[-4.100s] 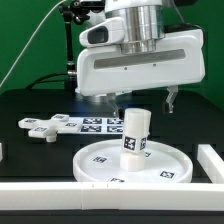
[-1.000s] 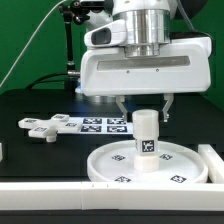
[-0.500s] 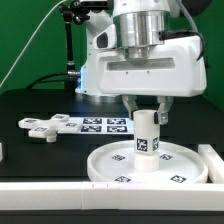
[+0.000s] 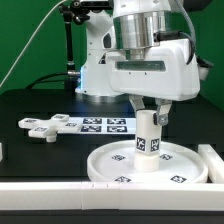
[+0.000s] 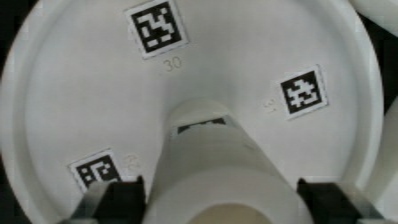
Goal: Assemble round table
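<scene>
From where I stand, the robot's white pincer (image 4: 149, 112) has its two dark fingers (image 4: 163, 110) pinching the top of the short thick white plastic cylinder leg (image 4: 148, 138), one finger on either side and both touching it. The cylinder leg stands upright on the large white rimmed round disc (image 4: 100, 165), roughly in its middle, with a small black-and-white square tag facing the exterior view. The round disc lies flat on the black surface (image 4: 40, 155), and several more square tags are scattered over its face. Off towards the exterior view's left, well apart from the disc, the white cross-shaped base piece (image 4: 40, 126) lies flat on the surface. Just beside it is the flat white marker board (image 4: 100, 124), which runs behind the disc and under the bulk of the arm. A white straight-edged border frame (image 4: 50, 197) runs along the near edge of the surface, and another length of it stands up at the exterior view's right, close to the disc's rim. In the wrist view the pincer (image 5: 217, 205) looks straight down the leg (image 5: 214, 170). The black fingers (image 5: 111, 200) press against its two sides, and the pale bowl of the disc (image 5: 107, 90) spreads out beyond it. Three of the disc's tags show clearly there.
</scene>
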Action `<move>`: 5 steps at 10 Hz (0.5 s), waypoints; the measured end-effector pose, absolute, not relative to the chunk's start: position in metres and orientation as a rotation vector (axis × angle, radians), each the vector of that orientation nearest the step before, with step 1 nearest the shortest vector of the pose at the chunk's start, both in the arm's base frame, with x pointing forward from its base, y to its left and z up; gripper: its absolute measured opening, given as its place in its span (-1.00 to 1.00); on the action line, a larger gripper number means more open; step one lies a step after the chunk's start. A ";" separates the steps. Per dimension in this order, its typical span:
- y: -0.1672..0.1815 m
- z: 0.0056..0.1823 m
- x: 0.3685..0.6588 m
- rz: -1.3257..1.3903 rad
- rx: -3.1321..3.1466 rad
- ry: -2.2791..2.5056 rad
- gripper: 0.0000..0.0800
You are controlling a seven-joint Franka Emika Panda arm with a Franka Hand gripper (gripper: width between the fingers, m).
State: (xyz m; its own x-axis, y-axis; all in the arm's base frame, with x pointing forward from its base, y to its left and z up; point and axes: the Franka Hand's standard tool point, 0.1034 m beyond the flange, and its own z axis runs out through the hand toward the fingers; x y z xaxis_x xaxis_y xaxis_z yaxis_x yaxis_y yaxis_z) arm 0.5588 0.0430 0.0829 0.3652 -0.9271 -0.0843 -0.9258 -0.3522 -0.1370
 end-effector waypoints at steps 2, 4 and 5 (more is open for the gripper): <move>0.044 0.082 0.559 0.006 -2.090 2.057 0.03; 0.046 0.082 0.560 0.037 -1.766 2.294 0.03; 0.047 0.082 0.560 0.061 -1.634 2.374 0.03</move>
